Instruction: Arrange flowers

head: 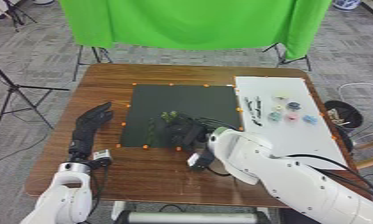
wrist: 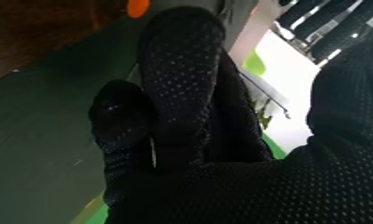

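On the table [head: 191, 186], the right hand [head: 181, 133] is over a black mat [head: 174, 96] beside greenery [head: 169, 116], its fingers [wrist: 178, 75] straight and close together, thumb apart. The left hand [head: 94, 117] is at the left, fingers outstretched. Small flowers [head: 292, 117] and black stems [head: 256, 107] lie on a white mat [head: 293, 142].
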